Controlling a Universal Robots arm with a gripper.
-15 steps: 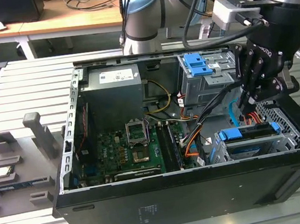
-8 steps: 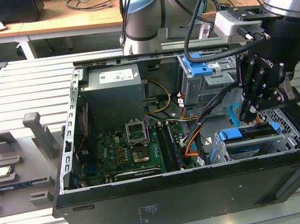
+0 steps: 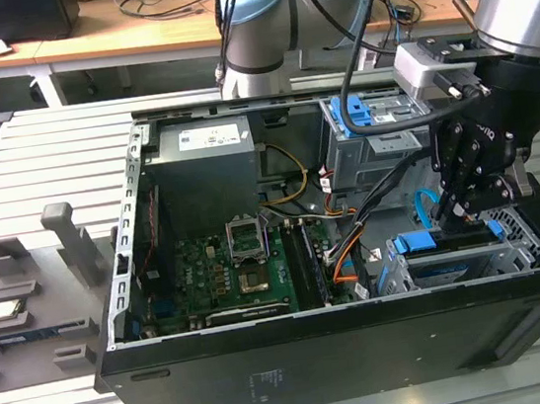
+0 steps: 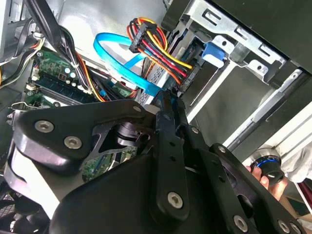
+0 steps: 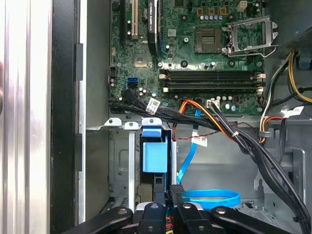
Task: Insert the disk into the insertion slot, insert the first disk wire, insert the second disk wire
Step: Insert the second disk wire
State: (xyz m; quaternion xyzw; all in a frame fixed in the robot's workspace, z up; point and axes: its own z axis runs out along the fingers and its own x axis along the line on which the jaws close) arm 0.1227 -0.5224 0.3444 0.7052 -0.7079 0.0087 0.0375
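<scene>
An open black desktop computer case (image 3: 300,357) lies on its side on a slatted grey metal table (image 3: 44,152), its green motherboard (image 3: 219,268) exposed. A grey-and-black robot arm (image 3: 525,19) reaches down into the case at the exterior view's right, above the low bay of grey perforated sheet metal, the insertion slot (image 3: 516,254).

The silver-grey hard drive in its bright blue plastic frame, the disk (image 3: 440,242), sits inside that slot; in the first wrist view its blue frame end (image 5: 155,151) shows between the slot's metal walls.

The black 2-fingered gripper (image 3: 462,209) hangs just over the disk's rear edge. In the second wrist view its fingers (image 4: 168,114) are pressed close together, though whether they pinch a plug cannot be made out.

Just beyond the fingertips, the bundle of red-orange and yellow wires ending in a small black plug, the first disk wire (image 4: 153,46), runs to the back of the drive bay. The thin flat light-blue cable, the second disk wire (image 4: 117,58), loops beside it; in the first wrist view the same loop (image 5: 212,197) lies just next to the gripper's fingers.

Behind the slot stands a taller grey cage with a blue latch (image 3: 363,115).
</scene>
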